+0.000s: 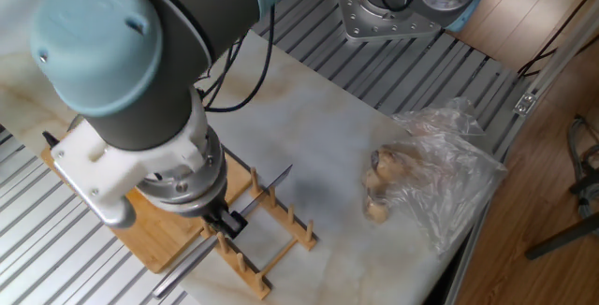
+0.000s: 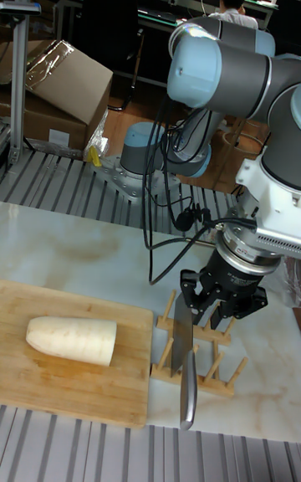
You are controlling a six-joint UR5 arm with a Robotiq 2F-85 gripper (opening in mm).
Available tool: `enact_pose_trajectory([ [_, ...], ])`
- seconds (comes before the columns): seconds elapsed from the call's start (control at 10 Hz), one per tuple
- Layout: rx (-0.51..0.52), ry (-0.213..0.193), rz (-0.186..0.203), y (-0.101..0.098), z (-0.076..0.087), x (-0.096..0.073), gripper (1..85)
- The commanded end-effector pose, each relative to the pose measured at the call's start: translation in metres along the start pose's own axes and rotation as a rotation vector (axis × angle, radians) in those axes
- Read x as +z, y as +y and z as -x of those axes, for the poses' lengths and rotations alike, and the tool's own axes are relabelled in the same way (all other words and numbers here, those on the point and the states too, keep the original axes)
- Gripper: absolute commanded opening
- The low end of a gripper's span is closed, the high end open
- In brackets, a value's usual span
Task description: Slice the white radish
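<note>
The white radish [image 2: 71,340] is a thick creamy cylinder lying on its side on the bamboo cutting board [image 2: 50,390]. The arm hides it in the fixed view, where only part of the board shows. A steel knife [image 2: 184,356] lies across the wooden peg rack [image 2: 219,369], right of the board, with its blade tip [image 1: 284,171] pointing away. My gripper [image 2: 205,305] hangs low over the knife's blade, open. In the fixed view the gripper [image 1: 225,221] sits over the rack [image 1: 276,239].
A crumpled clear plastic bag holding brownish lumps [image 1: 426,179] lies on the marble top to the right. The arm's base [image 1: 393,6] is bolted at the back. Cables trail from the arm over the table. Cardboard boxes [image 2: 58,89] stand beyond the table's far left.
</note>
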State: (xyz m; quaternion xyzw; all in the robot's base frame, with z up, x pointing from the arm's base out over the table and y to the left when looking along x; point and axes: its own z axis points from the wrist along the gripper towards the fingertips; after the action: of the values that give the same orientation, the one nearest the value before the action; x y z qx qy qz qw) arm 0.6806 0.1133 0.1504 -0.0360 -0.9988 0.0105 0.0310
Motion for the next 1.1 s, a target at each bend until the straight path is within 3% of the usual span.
enact_pose_trajectory([
  [0.0,-0.026,-0.012,-0.018,-0.003,0.008,0.011,35.3],
  [0.2,-0.045,-0.015,-0.058,-0.012,0.011,0.016,35.0],
  [0.3,-0.044,0.004,-0.045,-0.007,0.005,0.020,34.7],
  [0.5,-0.038,0.009,-0.071,0.001,-0.008,0.031,32.7],
  [0.7,-0.048,0.025,-0.067,0.000,-0.023,0.032,31.3],
  [1.0,-0.049,0.011,-0.064,0.000,-0.029,0.044,31.3],
])
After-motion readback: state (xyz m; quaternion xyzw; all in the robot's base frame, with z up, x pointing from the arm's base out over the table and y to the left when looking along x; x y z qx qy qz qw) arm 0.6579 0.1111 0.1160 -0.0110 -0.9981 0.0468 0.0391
